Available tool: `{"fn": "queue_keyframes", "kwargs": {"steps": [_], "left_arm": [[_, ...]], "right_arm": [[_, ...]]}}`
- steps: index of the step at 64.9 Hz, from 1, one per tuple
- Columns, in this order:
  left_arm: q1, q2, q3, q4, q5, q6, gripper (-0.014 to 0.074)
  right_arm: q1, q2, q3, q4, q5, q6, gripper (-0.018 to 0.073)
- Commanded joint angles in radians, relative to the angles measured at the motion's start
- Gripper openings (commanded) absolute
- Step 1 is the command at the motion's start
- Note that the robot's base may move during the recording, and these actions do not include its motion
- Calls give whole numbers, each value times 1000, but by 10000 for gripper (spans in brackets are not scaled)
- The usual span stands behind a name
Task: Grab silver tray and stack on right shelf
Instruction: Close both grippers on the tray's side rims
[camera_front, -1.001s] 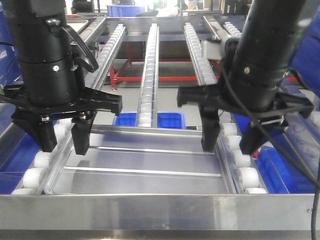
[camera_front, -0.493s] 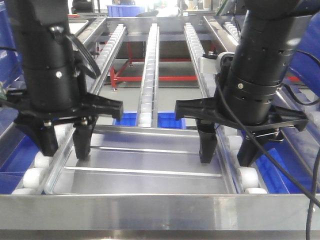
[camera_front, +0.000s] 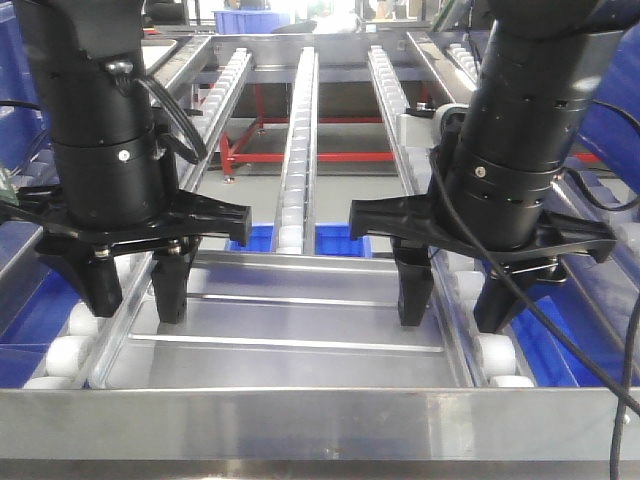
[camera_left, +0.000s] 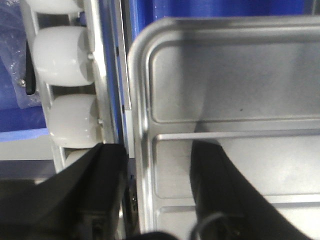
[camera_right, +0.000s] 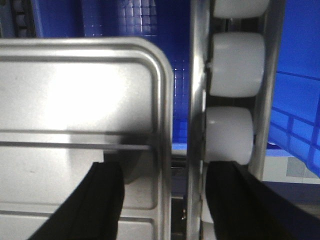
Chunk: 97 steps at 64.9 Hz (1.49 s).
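The silver tray (camera_front: 290, 325) lies flat on the roller shelf (camera_front: 296, 150), just behind the shiny front rail (camera_front: 320, 420). My left gripper (camera_front: 135, 300) is open and straddles the tray's left rim, one finger inside the tray and one over the white rollers. My right gripper (camera_front: 455, 312) is open and straddles the right rim the same way. The left wrist view shows the tray's far left corner (camera_left: 225, 90) with the left gripper (camera_left: 155, 147) over the rim. The right wrist view shows the far right corner (camera_right: 75, 90) with the right gripper (camera_right: 166, 167) over the rim.
Blue bins (camera_front: 345, 238) sit below the shelf, also seen in the right wrist view (camera_right: 135, 20). Red framework (camera_front: 330, 156) shows under the roller tracks. White rollers run beside both rims of the tray (camera_left: 65, 55) (camera_right: 235, 65).
Both grippers have come down onto the tray's side rims and stayed open. The right gripper came straight down. The tray has not moved.
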Motion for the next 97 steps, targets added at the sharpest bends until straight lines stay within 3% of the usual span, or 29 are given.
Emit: {"fn": "queue_keyframes", "kwargs": {"steps": [1,22,44,61,65,97], "left_arm": [[-4,-35,-26,-6,-16,-2,233],[-4,-33,-26,-13,-16,-2,233],[-4,-33,-26,-13,-16,-2,227],[-4,-33,-26,-19,-12,-2,-51],[-4,-33,-26,-19,-12,-2,-104],[-4,-33,-30,-13,2,-2,-99]], "right_arm": [[1,-38,-31,0,-42,-10,479],[1,-38,-31,0,-45,-10,462],[1,-30,-31,0,-46,-10,282],[1,-27,-31,1,-36,-10,46],[1,-27,-31,2,-34,-10,54],[1,-31,-43,4,-20,-10,54]]}}
